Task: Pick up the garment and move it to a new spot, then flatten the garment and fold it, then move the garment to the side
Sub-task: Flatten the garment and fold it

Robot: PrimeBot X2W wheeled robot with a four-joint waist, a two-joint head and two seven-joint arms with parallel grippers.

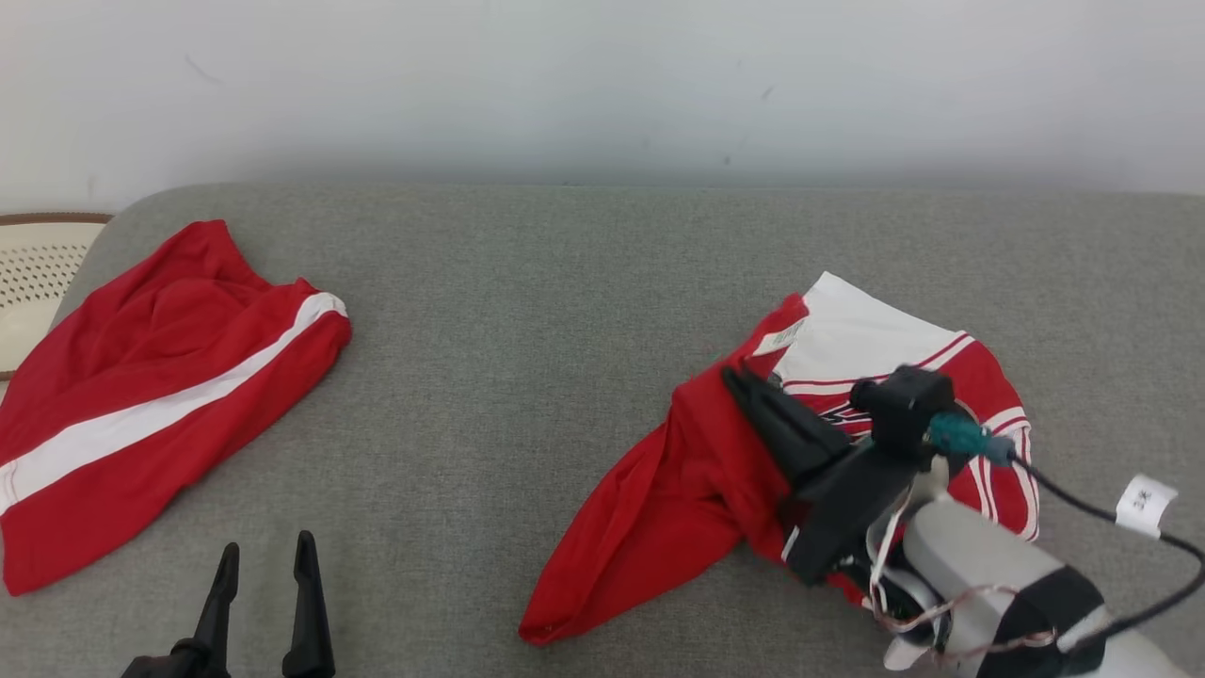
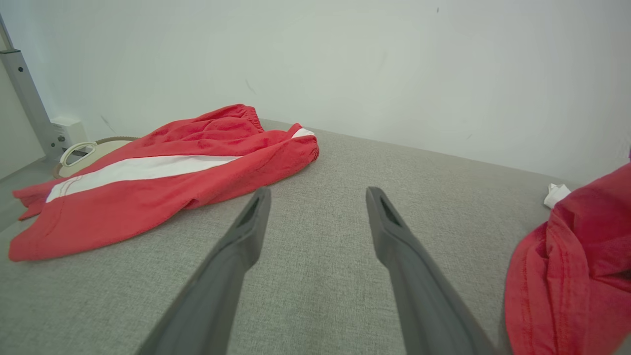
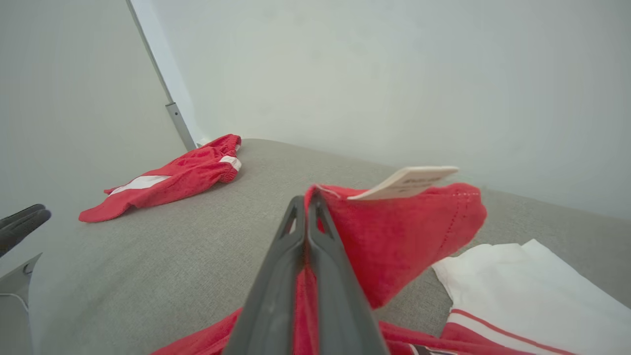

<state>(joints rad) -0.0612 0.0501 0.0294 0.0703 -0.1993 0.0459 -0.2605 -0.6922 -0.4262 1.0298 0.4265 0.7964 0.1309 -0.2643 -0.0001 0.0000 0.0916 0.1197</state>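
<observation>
The garment (image 1: 687, 480), red with a white panel and red stripes, lies crumpled on the right of the grey padded surface (image 1: 527, 377). My right gripper (image 1: 736, 379) is shut on a raised red fold of it beside the white label (image 1: 779, 337). In the right wrist view the fingers (image 3: 320, 256) press together with red cloth (image 3: 404, 236) pinched between them and lifted off the surface. My left gripper (image 1: 266, 546) stands open at the lower left, holding nothing. In the left wrist view it (image 2: 318, 193) hovers over bare fabric, with the garment (image 2: 567, 276) at the right edge.
Red shorts with a white stripe (image 1: 160, 395) lie at the left end of the surface, also seen as the shorts (image 2: 157, 182) from the left wrist. A beige perforated basket (image 1: 38, 273) sits beyond the left edge. A pale wall runs behind.
</observation>
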